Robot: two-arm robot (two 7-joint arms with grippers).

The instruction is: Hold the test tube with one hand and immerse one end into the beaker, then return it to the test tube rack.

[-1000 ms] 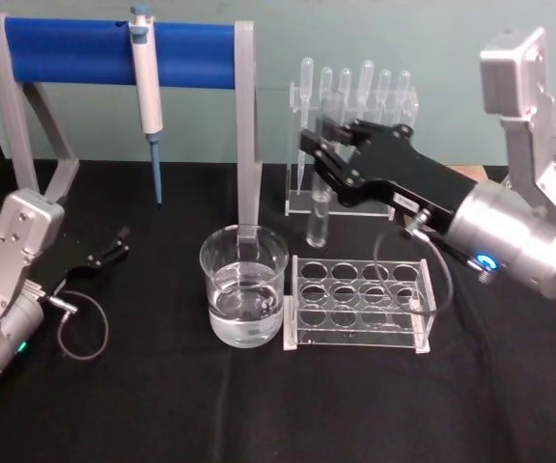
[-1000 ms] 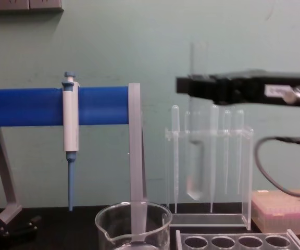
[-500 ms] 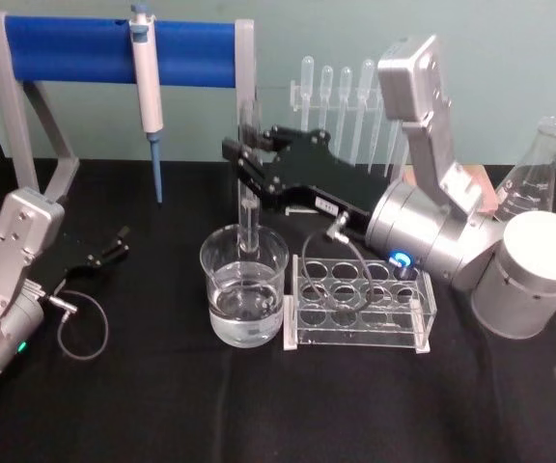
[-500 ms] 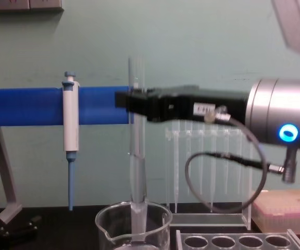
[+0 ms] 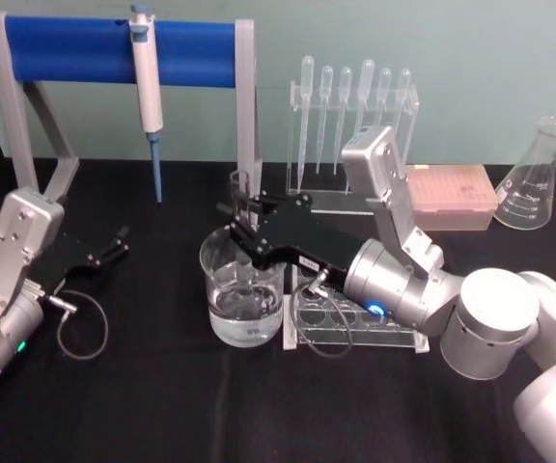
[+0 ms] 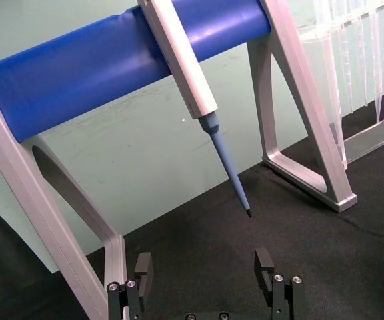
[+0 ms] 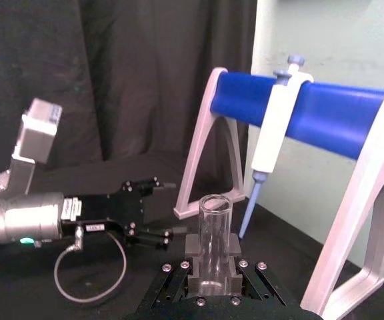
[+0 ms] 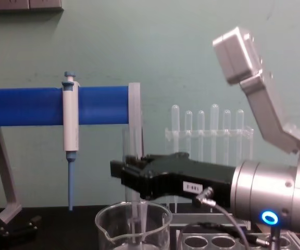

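Note:
The test tube point(image 5: 240, 191) is a clear glass tube standing upright, with my right gripper point(image 5: 242, 226) shut on its upper part. Its lower part reaches down inside the beaker point(image 5: 244, 307), a wide clear glass holding water. I cannot make out the tube's tip. In the chest view the tube point(image 8: 128, 143) rises above the right gripper point(image 8: 122, 175) and passes below it into the beaker point(image 8: 108, 229). The right wrist view shows the tube's open rim point(image 7: 213, 203) above the clamping fingers. My left gripper point(image 5: 114, 247) rests on the black table at the left, open point(image 6: 205, 267).
A blue-and-white pipettor point(image 5: 147, 82) hangs on the blue-barred stand point(image 5: 75, 50) behind the beaker. A holed tube rack point(image 5: 408, 326) sits right of the beaker, under my right arm. Further back are a pipette rack point(image 5: 355, 96), a pink tip box point(image 5: 452, 198) and a flask point(image 5: 536, 174).
My right gripper carried the tube left from above the tube rack to over the beaker, then lowered it into the beaker. The left arm has not moved.

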